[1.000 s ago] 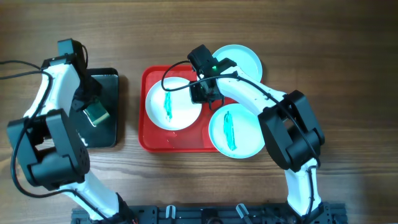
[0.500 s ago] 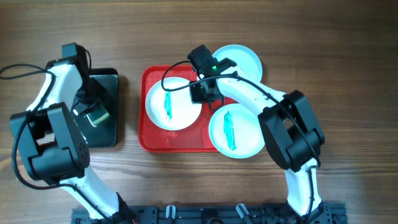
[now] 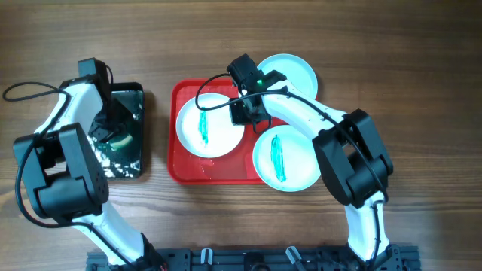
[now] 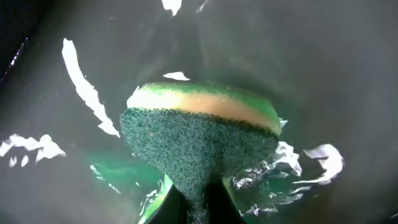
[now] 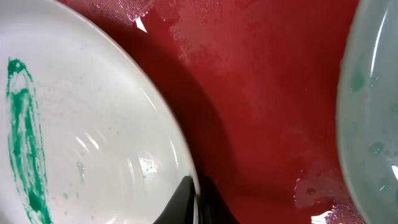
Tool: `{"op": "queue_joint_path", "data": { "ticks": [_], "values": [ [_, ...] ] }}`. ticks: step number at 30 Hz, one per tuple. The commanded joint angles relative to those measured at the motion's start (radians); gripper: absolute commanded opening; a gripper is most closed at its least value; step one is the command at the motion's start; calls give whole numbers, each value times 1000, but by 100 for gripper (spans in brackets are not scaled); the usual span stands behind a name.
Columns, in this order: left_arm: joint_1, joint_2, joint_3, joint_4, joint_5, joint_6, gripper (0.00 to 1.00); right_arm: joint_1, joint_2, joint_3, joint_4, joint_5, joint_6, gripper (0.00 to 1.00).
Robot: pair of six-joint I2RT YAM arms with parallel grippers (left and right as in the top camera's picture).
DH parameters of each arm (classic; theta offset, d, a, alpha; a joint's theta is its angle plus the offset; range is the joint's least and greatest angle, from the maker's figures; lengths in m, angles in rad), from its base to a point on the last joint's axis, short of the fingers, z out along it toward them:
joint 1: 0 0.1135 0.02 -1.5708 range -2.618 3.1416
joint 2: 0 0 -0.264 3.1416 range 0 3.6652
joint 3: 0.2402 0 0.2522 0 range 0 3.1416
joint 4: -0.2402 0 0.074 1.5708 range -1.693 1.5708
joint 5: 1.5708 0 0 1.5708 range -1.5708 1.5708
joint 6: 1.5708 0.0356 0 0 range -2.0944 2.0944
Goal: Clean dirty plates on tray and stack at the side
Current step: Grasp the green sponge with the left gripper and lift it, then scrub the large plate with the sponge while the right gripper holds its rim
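Wooden table (image 3: 226, 218), red tray (image 3: 215, 170), streaked plates (image 3: 222, 132)

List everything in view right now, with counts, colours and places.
red tray: one, red, table centre
white plate: one, white with a green streak, left in the red tray
streaked blue plate: one, pale blue with a green streak, tray's near right, overhanging the rim
plain blue plate: one, pale blue, tray's far right corner, partly under the right arm
black tray: one, black, wet, left of the red tray
sponge: one, green and yellow, in the black tray
table: one, brown wood
left claw: shut on the sponge
right claw: shut on the white plate's rim
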Motion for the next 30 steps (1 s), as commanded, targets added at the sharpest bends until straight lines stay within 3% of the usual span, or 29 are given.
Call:
{"op": "queue_joint_path", "data": {
  "ticks": [1, 4, 7, 9, 13, 20, 28, 30],
  "values": [
    [2, -25, 68, -98, 21, 14, 4, 0, 42, -3, 13, 22, -5, 12],
    [2, -58, 150, -180, 53, 75, 4, -1, 42, -3, 14, 22, -6, 12],
    [0, -90, 238, -234, 236, 209, 4, -1, 42, -2, 14, 8, -8, 11],
    [-10, -103, 243, -233, 331, 222, 4, -5, 42, -2, 16, -33, -34, 4],
    [-83, -101, 233, -219, 428, 240, 4, -37, 42, -2, 16, -130, -59, 4],
    [-290, -52, 233, -121, 426, 241, 4, -63, 42, -3, 15, -196, -91, 4],
    [-477, 129, 233, -82, 114, 240, 4, -63, 42, -3, 18, -196, -93, 4],
    [-496, 164, 233, -78, 94, 240, 4, -64, 42, -3, 18, -196, -93, 4]
  ]
}}
